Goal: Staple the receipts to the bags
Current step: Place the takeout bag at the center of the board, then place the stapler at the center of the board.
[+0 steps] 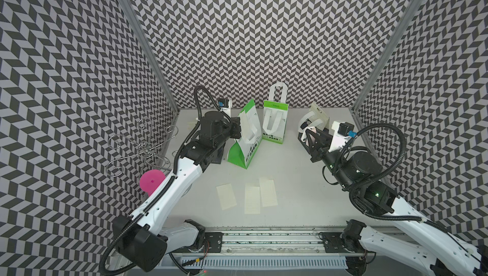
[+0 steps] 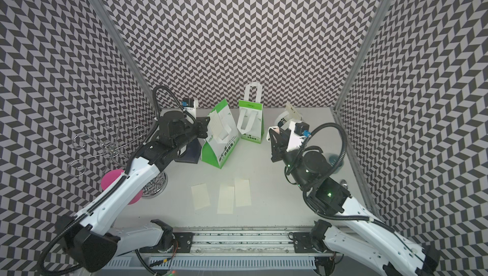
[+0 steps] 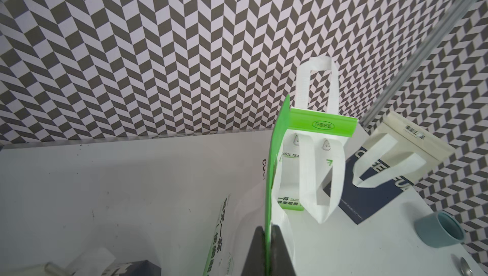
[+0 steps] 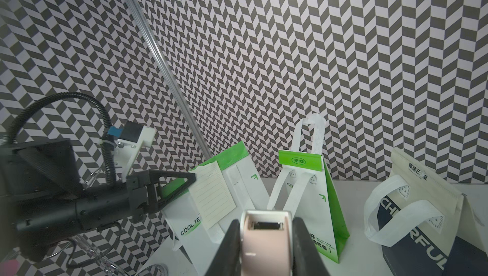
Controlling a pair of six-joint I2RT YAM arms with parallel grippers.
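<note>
Left fingers (image 3: 257, 251) clamping top edge of tilted green bag (image 1: 237, 156), one receipt (image 4: 211, 198) lying against bag face at fingertips. Right fingers (image 4: 229, 245) gripping pink stapler (image 4: 264, 240). Three loose receipts (image 1: 252, 200) lying flat on counter (image 1: 303, 195).

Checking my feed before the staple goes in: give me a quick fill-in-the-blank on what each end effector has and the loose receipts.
The left end effector is shut on the tilted green-and-white bag, with a ____ against its face.
The right end effector grips a pink ____.
____ more receipts lie flat on the table.
Missing: receipt; stapler; three.
</note>
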